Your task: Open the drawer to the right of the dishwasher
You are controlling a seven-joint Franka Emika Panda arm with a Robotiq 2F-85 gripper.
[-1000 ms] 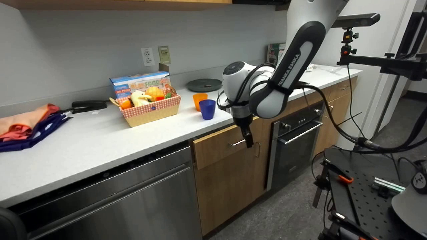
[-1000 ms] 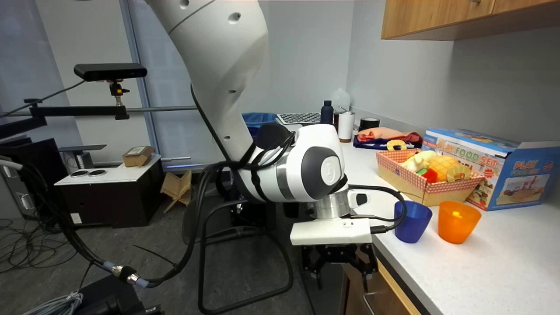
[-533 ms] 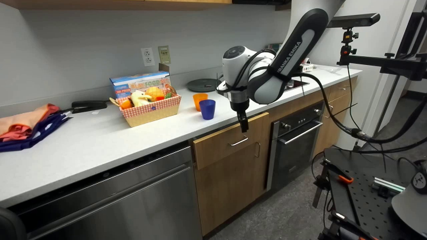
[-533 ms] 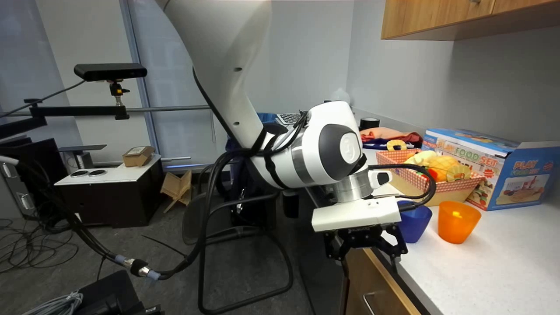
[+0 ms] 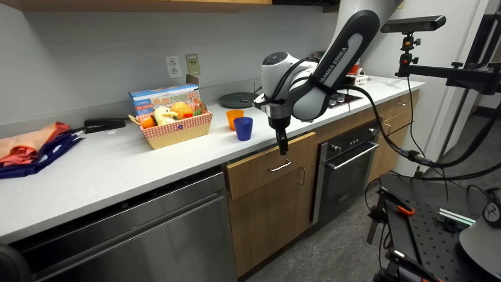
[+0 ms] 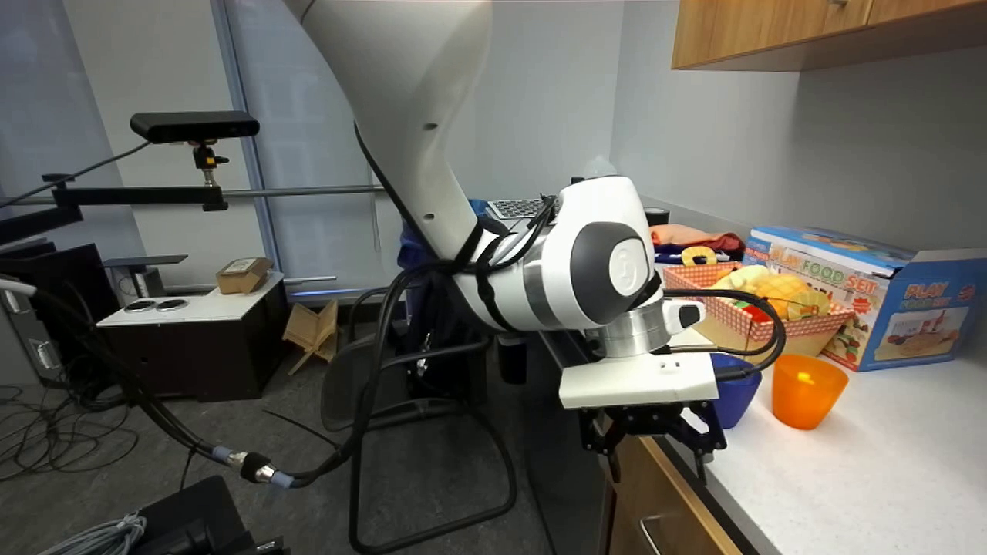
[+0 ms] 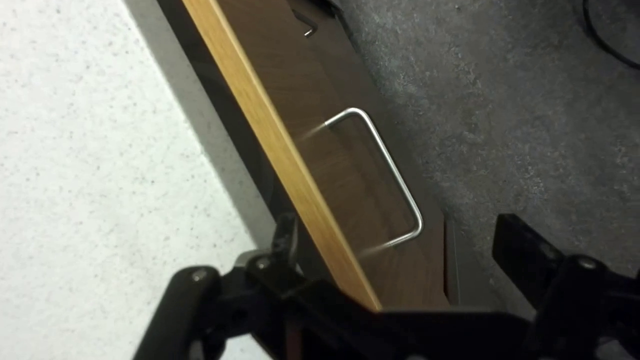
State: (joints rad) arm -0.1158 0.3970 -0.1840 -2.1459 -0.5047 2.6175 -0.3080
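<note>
The drawer has a brown wood front and stands slightly pulled out beside the grey steel dishwasher. In the wrist view, a dark gap separates its top edge from the counter. Its silver bar handle also shows in the wrist view. My gripper is open and empty, pointing down above the drawer front in both exterior views. In the wrist view, one of its fingers appears over the gap and the opposite finger over the floor side. The drawer's inside is not visible.
The white counter overhangs behind the drawer. A blue cup, an orange cup and a food basket stand on it near the arm. A black oven and a brown cabinet door adjoin the drawer.
My gripper has risen from beside the handle and moved toward the counter, now over the drawer's top edge. The last half second shows only a small shift. The drawer has not moved.
</note>
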